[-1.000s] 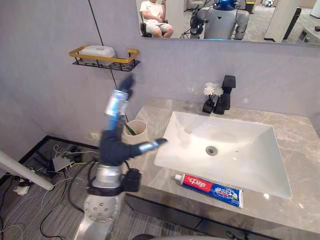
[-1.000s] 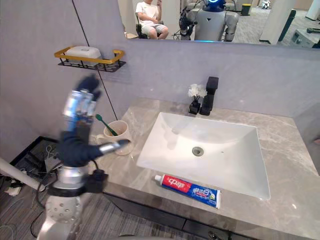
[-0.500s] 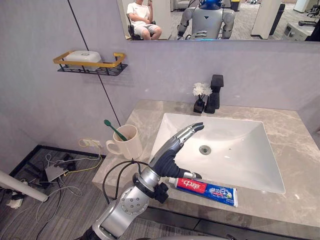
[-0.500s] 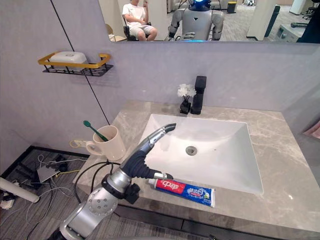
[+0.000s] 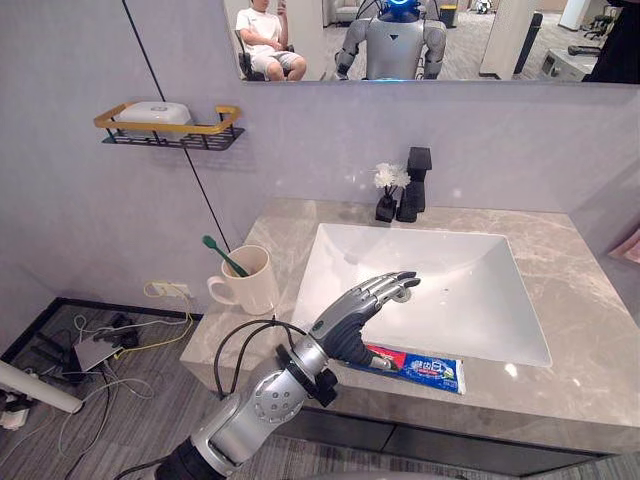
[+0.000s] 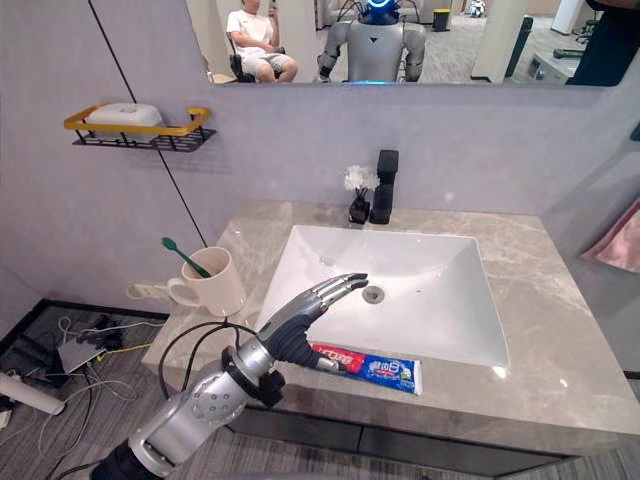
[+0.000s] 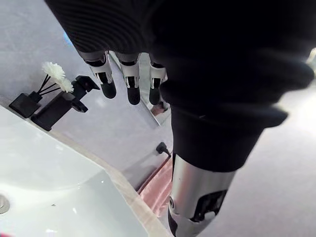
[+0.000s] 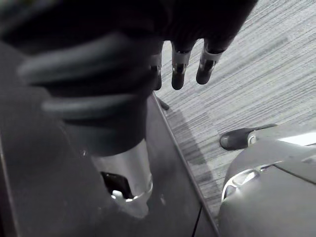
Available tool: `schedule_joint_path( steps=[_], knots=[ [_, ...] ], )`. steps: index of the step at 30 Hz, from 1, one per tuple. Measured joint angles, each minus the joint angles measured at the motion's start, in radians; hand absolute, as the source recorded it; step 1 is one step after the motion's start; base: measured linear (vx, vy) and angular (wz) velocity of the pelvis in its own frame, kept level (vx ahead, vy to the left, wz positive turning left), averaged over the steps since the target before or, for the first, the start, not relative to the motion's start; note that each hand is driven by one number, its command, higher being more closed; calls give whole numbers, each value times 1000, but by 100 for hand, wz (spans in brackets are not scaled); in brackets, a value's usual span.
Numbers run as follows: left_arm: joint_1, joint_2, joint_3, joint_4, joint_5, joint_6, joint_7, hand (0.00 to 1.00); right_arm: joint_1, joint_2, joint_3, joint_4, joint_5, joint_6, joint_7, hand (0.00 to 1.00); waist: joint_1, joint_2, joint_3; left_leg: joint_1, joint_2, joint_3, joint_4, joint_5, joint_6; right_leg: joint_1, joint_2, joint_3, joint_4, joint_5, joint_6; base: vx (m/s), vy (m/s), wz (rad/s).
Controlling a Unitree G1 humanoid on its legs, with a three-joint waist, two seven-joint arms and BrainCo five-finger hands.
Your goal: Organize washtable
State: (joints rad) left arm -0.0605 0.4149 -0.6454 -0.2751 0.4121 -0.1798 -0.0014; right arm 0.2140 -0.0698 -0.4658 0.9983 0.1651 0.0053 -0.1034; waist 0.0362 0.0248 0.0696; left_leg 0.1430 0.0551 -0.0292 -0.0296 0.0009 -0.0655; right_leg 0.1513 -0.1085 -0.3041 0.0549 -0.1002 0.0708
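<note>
Found the left hand [image 5: 362, 308] held out low over the front left corner of the white basin [image 5: 470, 300], fingers [image 7: 132, 81] straight and slightly spread, released, grasping nothing. Saw its thumb pointing down toward the near end of the toothpaste tube [image 5: 422, 369]; could not tell whether the tip touched the tube, since the palm hid that spot. Noted the tube lying flat along the front edge of the grey marble countertop [image 5: 585, 330], between the basin's front rim and that edge, roughly parallel to both, its left end under the hand. Found a cream mug [image 5: 252, 285] upright near the countertop's left edge, handle turned toward that edge, with a green toothbrush [image 5: 222, 254] leaning in it, head up and out to the left. Saw a black faucet [image 5: 414, 183] at the back edge behind the basin, and just beside it, on its left, a small dark vase of white flowers [image 5: 385, 190]. Noted a yellow-railed wire shelf [image 5: 168, 127] on the wall above the left edge, carrying a white soap dish [image 5: 152, 110]. Saw a pink towel [image 6: 612, 247] hanging past the right edge. Found the right hand [image 8: 178, 63] hanging over grey striped floor [image 8: 256, 74], fingers loose and straight, holding nothing.
</note>
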Motion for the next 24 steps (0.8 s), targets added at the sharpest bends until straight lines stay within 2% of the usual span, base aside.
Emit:
schedule_joint_path(
  steps=[2, 4, 11, 24],
  knots=[
    [0, 0, -14, 22, 15, 0, -6, 0, 0, 0, -1, 0, 0, 0, 0, 0, -3, 0, 0, 2, 0, 4, 4, -5, 4, -2, -1, 4, 9, 0, 0, -5, 21, -7],
    [0, -1, -27, 34, 33, 0, -21, 0, 0, 0, -1, -1, -1, 0, 1, 0, -21, 0, 1, 3, -1, 4, 6, -6, 4, -5, -3, 4, 23, -5, -2, 0, 0, 0],
    [-10, -17, -32, 83, 56, 1, -21, 0, 3, -1, -10, -3, -1, 0, 3, 0, -24, 4, 3, 7, 2, 6, 7, -11, -1, -31, -8, 9, 80, -40, -1, 0, -4, -3],
    [-10, -18, -30, 170, 108, 21, -21, 0, -18, 0, -46, -16, -10, 1, 17, 0, -36, 32, 19, 27, 14, 7, 1, -25, -21, 0, 8, 16, 41, -33, -11, 10, -10, -1]
  ],
)
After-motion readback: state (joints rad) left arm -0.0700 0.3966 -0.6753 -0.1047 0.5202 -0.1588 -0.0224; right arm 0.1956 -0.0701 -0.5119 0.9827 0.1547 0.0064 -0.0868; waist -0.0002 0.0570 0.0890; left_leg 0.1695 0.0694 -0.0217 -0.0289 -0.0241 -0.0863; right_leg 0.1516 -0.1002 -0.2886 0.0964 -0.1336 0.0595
